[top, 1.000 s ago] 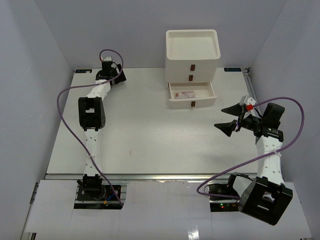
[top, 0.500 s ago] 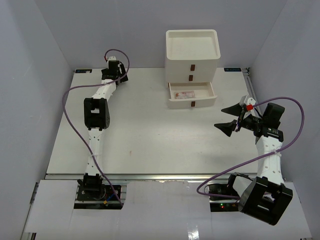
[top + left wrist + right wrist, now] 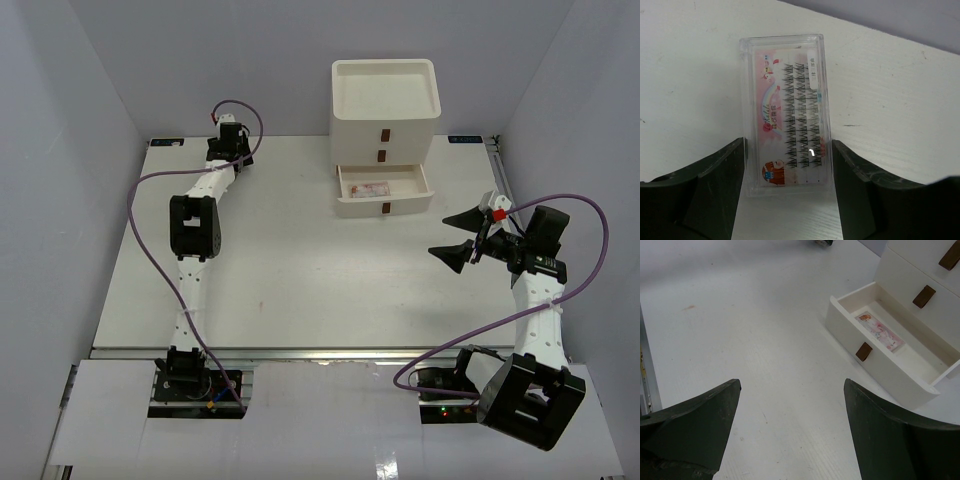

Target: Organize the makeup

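Gripping a clear pink packet flat near the far edge of the counter, the left pincer has closed. The right pincer gapes over the counter, near the open drawer holding a second packet.

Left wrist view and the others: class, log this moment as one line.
left gripper: closed on packet on table | right gripper: open, empty | bottom drawer: open, second packet inside
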Robot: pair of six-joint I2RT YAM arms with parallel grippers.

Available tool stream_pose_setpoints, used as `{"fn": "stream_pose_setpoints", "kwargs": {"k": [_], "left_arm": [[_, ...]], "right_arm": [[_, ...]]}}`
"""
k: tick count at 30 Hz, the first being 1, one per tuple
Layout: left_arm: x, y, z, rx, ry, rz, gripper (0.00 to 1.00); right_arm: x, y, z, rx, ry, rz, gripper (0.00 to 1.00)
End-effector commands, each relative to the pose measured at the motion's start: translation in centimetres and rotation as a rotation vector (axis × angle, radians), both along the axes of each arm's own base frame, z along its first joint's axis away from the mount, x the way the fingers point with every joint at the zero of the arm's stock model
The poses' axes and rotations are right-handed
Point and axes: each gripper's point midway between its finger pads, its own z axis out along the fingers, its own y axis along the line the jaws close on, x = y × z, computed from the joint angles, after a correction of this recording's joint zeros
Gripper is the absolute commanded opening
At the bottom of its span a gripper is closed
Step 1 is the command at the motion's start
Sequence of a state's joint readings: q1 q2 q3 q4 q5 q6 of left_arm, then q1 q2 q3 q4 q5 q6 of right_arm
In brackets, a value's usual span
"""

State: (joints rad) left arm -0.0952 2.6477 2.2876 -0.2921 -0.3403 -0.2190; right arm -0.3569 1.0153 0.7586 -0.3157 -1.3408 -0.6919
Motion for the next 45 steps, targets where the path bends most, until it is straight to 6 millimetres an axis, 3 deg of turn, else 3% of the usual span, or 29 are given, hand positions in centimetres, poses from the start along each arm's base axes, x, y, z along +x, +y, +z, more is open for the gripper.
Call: {"fn": "stream_pose_setpoints", "kwargs": {"k": [1,3,6,11,17,18,22,27,29,34,38,40,44,45], "left_arm": [[-2.9,0.5,-1.9,-0.005,0.111,-0.001,0.31],[-3.6,-0.1,-1.0,-0.043,0.102,-0.016,0.19],[-4.9,-1.6,1.7,-0.111,0.057,-0.075,0.13],[-8.3,-5.3,8.7,-0.26,-0.076,-0.23,0.06],[-14.2,-12.2,14.7,-0.393,-0.169,-0.488,0.02],[-15.4,-13.4,16.8,-0.395,-0.21,-0.54,0.02],[-21.3,-19.7,18.2,-0.372,-0.224,-0.811,0.02],[-27.0,-24.9,21.4,-0.292,-0.305,-1.129,0.02],[-28.5,-26.8,21.6,-0.266,-0.31,-1.237,0.02],[-29.0,-31.2,21.7,-0.097,-0.333,-1.449,0.03],[-26.7,-34.1,19.6,0.041,-0.343,-1.508,0.04],[-25.3,-35.5,20.0,0.119,-0.382,-1.517,0.05],[-22.7,-37.8,18.9,0.225,-0.409,-1.55,0.08],[-22.3,-38.4,17.9,0.241,-0.398,-1.563,0.08]], "right_arm": [[0.1,0.1,1.3,-0.02,-0.056,0.01,0.9],[0.1,0.0,1.3,-0.02,-0.059,0.009,0.9],[0.1,0.0,1.3,-0.024,-0.064,0.005,0.9],[0.0,-0.2,1.4,-0.028,-0.075,-0.002,0.9],[0.0,-0.5,1.4,-0.035,-0.087,-0.015,0.9],[0.0,-0.5,1.4,-0.036,-0.086,-0.016,0.9],[0.1,-0.7,1.2,-0.041,-0.088,-0.025,0.9],[0.2,-0.9,1.2,-0.049,-0.097,-0.036,0.9],[0.2,-1.0,1.2,-0.049,-0.098,-0.042,0.9],[0.3,-1.4,1.0,-0.049,-0.096,-0.056,0.9],[0.5,-1.7,0.9,-0.048,-0.091,-0.068,0.9],[0.6,-1.9,0.8,-0.048,-0.088,-0.076,0.9],[0.8,-2.2,0.6,-0.047,-0.083,-0.087,0.9],[0.8,-2.2,0.6,-0.046,-0.081,-0.089,0.9]]}}
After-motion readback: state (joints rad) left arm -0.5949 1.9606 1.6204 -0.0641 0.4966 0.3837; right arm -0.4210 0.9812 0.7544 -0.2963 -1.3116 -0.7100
